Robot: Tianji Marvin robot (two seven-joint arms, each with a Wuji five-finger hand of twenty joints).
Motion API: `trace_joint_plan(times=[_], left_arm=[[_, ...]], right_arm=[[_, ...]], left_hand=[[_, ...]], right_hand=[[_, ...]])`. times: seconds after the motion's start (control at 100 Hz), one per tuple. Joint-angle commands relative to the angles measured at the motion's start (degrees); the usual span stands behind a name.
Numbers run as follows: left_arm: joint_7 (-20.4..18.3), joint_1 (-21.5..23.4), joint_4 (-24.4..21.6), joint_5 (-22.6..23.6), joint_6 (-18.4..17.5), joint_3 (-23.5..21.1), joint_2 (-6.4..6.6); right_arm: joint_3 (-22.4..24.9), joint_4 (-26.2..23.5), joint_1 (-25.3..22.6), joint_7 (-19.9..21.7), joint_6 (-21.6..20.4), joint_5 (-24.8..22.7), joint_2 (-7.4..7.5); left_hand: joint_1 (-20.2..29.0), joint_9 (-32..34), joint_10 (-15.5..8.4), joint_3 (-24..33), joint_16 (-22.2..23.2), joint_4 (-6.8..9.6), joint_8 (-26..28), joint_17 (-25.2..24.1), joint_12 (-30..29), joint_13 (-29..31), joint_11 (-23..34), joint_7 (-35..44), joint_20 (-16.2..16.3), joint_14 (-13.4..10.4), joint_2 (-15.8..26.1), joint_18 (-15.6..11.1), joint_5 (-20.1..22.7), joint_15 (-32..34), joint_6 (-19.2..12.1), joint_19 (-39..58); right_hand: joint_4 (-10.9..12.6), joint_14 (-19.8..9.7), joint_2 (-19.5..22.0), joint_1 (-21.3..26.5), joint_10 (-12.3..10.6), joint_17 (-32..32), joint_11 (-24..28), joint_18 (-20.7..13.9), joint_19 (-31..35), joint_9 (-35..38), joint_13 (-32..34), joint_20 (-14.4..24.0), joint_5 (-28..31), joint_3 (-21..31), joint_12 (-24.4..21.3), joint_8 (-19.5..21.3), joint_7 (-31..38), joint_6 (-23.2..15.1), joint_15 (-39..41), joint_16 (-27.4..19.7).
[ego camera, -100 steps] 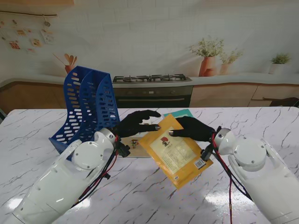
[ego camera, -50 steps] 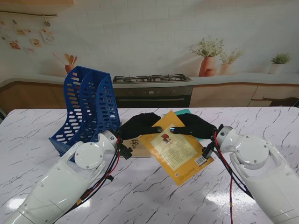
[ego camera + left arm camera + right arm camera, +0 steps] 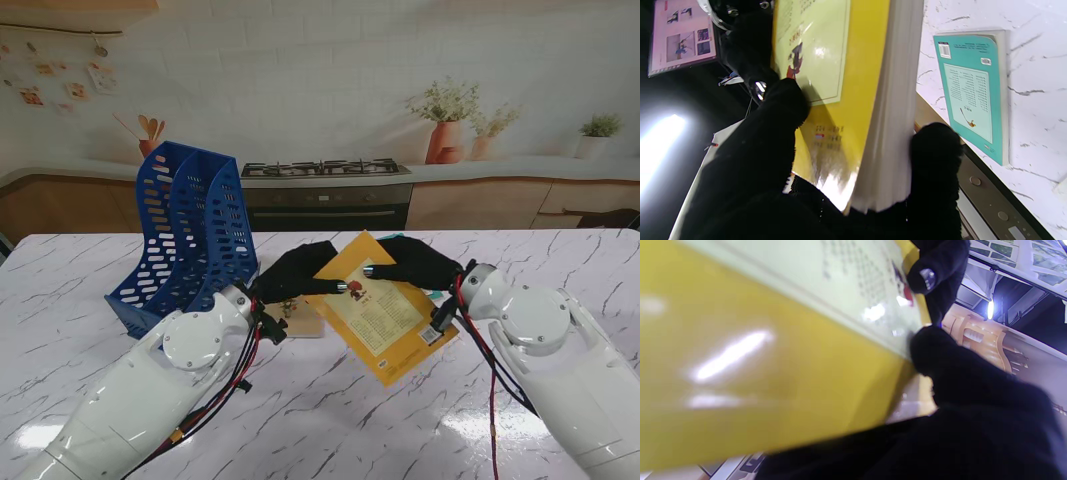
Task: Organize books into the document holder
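A yellow book (image 3: 388,312) hangs tilted above the table's middle, held from both sides. My left hand (image 3: 298,272) pinches its left edge; in the left wrist view the thumb (image 3: 780,110) presses the yellow book's cover (image 3: 840,66) and another finger (image 3: 935,150) backs the page block. My right hand (image 3: 418,262) grips the far right corner, with fingers (image 3: 940,353) on the yellow book's cover (image 3: 756,366). The blue document holder (image 3: 187,235) stands at the left, beside my left arm. A teal book (image 3: 973,93) lies flat on the table beyond the yellow one.
A brown book or board (image 3: 303,320) lies flat under the hands, mostly hidden by them. The white marble table (image 3: 330,420) stretches nearer to me between my two arms. A stove and counter (image 3: 325,185) stand behind the table's far edge.
My left hand has closed onto the yellow book's left edge, where it hovered open before. The book has risen a little and tipped more upright, with the right hand still on it.
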Motion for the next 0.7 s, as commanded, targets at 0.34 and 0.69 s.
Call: trace_joint_plan(times=[0.34, 0.69], left_arm=[[-2.3, 0.5, -0.5, -2.5, -2.5, 0.4, -0.38], [-2.0, 4.0, -7.9, -3.1, 8.8, -2.6, -0.25]], right_arm=[[-1.1, 0.1, 0.5, -2.4, -0.1, -0.9, -1.05], [-1.0, 1.4, -0.4, -6.4, -3.2, 0.1, -1.99]], left_hand=[[4.3, 11.6, -2.5, 24.8, 2.0, 3.16, 22.5, 10.9, 0.8, 14.3, -13.4, 7.7, 1.1, -8.1, -8.5, -13.2, 6.5, 2.3, -4.9, 9.7], [6.5, 12.9, -4.2, 28.4, -2.1, 3.78, 30.9, 10.7, 8.3, 14.7, -14.3, 8.0, -2.8, -8.5, -10.0, -11.8, 8.8, 6.6, -4.9, 9.6]], right_hand=[[6.1, -3.1, 9.3, 10.2, -3.9, -0.9, -4.3, -1.2, 0.5, -1.1, -0.5, -0.3, 7.5, 8.3, -2.6, 2.6, 7.1, -22.9, -4.6, -2.1], [3.1, 0.3, -0.4, 1.7, 0.2, -3.2, -21.3, 1.7, -4.9, -1.1, -2.5, -4.7, -0.7, 8.4, -19.2, -29.5, 0.5, -15.8, -22.8, -9.3]])
